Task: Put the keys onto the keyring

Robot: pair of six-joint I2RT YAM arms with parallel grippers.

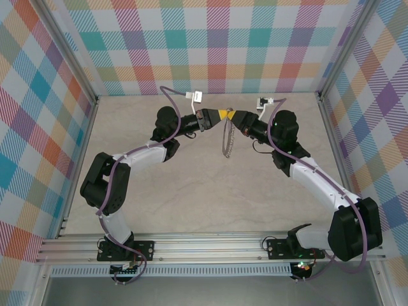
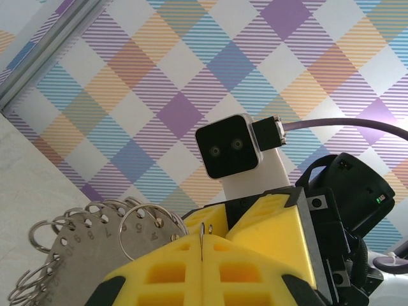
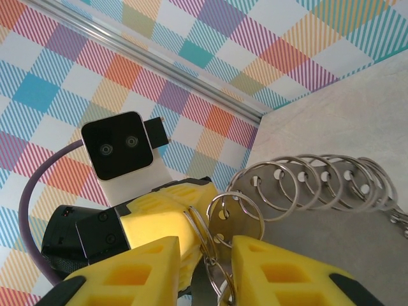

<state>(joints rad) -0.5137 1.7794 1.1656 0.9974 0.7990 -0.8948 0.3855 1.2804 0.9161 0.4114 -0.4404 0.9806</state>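
Note:
The keyring [image 1: 227,139], a thin grey metal hoop fringed with small silvery loops, hangs edge-on above the table between both grippers. My left gripper [image 1: 220,115] is shut on it: in the left wrist view the yellow pads [image 2: 159,271] press together on a thin metal edge, and the hoop's looped rim [image 2: 76,245] stands to the left. My right gripper [image 1: 238,117] faces it with its jaws apart. In the right wrist view some of the small loops [image 3: 236,213] sit in the gap of the right gripper [image 3: 207,248], one touching the right finger [image 3: 287,274]. The keys are out of view.
Checked walls and aluminium rails enclose the beige table [image 1: 191,191]. Both arms reach inward to the far middle, their wrists close together. Each wrist camera sees the other gripper's yellow fingers [image 3: 159,210] and its camera block [image 2: 228,146] right ahead.

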